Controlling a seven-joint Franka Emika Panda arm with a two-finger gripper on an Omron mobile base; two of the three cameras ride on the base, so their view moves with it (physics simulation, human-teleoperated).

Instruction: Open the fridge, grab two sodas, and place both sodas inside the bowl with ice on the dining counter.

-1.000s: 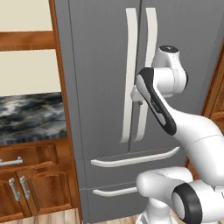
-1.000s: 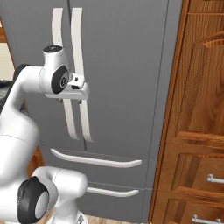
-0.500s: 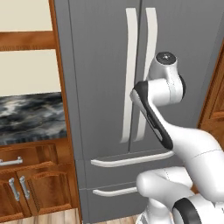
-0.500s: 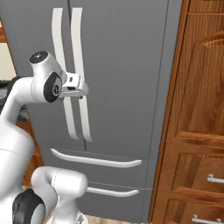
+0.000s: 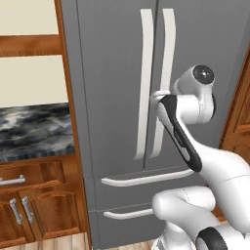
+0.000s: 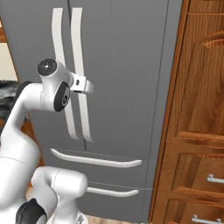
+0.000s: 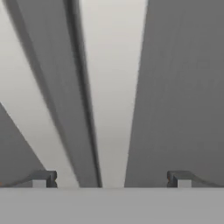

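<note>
At the far left of the left base view a marbled countertop point(image 5: 29, 129) sits on brown wooden cabinets point(image 5: 34, 205) with metal pulls, its right end meeting the left side of the fridge point(image 5: 112, 73). The fridge is a tall grey French-door unit and both upper doors are shut, the seam between them running straight down. Two long white curved handles flank that seam: the left door handle point(image 5: 144, 83) and the right door handle point(image 5: 166, 73). Below the doors lie two drawers, each with a white bar: the upper drawer handle point(image 5: 146, 177) and the lower drawer handle point(image 5: 128, 214), its right end hidden behind the robot's base.

The white arm reaches up in front of the fridge's right door, and the gripper point(image 6: 85, 86) is pressed in close at the right door handle, at about mid-height of the doors. In the hand view the fingertips point(image 7: 43, 178) stand wide apart at the bottom corners, and the pale band of the right door handle rises between them, beside the dark door seam. The fingers are spread to either side of it; contact with the handle cannot be told.

In the right base view, tall wooden cabinetry point(image 6: 197, 109) with drawers and metal pulls stands against the fridge's right side
</note>
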